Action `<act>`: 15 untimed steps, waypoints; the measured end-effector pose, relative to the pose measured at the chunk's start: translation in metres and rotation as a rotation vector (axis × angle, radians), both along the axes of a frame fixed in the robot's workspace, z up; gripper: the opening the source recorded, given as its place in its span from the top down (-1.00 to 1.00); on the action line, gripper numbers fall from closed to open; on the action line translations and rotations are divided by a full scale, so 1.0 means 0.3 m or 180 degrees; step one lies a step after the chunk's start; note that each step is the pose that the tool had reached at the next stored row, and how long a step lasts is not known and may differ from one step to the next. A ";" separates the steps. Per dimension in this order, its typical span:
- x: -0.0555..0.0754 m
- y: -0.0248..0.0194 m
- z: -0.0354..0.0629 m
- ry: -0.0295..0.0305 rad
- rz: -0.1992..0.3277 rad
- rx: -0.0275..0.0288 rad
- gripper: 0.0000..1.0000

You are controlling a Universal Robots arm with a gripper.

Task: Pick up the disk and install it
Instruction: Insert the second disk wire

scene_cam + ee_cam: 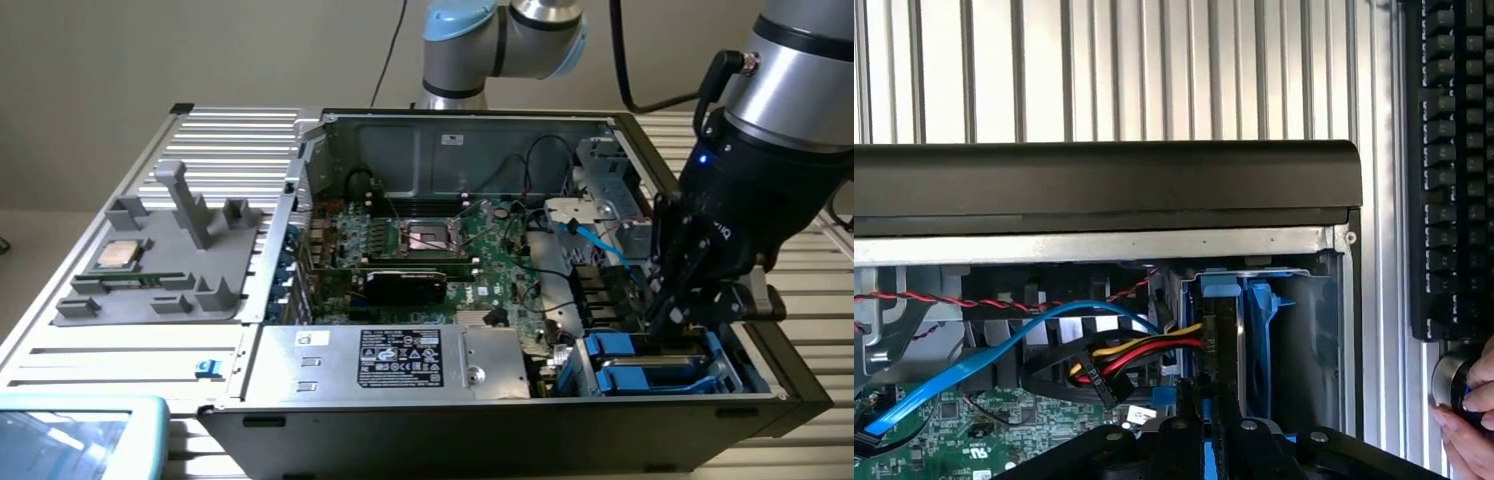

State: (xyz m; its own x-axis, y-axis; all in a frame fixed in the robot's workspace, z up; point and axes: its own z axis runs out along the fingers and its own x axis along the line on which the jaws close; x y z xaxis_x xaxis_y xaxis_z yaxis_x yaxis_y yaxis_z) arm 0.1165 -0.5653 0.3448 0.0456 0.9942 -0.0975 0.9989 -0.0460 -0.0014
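The disk (1220, 335) stands on edge in the wrist view, a dark slab with a blue bracket tab on top, set down into the drive bay (1324, 330) at the case's corner. My gripper (1206, 445) is shut on the disk's near edge, with blue plastic between the finger bases. In the exterior view my gripper (671, 322) reaches down into the bay at the case's front corner on the exterior view's right, just above blue brackets (641, 362). Another blue bracket (1264, 330) stands right beside the held disk.
Red, yellow and black power wires (1139, 352) and a blue data cable (974, 365) run close to the bay. The motherboard (441, 250) and power supply (387, 365) fill the case. A grey fixture with a processor chip (120, 254) lies outside. A hand (1466, 405) rests below a keyboard (1449, 170).
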 end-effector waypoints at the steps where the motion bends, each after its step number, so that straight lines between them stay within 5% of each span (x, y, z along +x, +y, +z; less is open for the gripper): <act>1: 0.000 0.000 -0.002 0.0000 0.0000 0.0000 0.68; 15: 0.000 0.000 -0.020 0.0004 0.0006 -0.0002 0.68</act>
State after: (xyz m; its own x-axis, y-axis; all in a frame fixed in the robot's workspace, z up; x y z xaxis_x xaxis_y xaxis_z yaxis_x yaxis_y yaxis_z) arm 0.1165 -0.5653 0.3388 0.0435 0.9942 -0.0980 0.9990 -0.0440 -0.0025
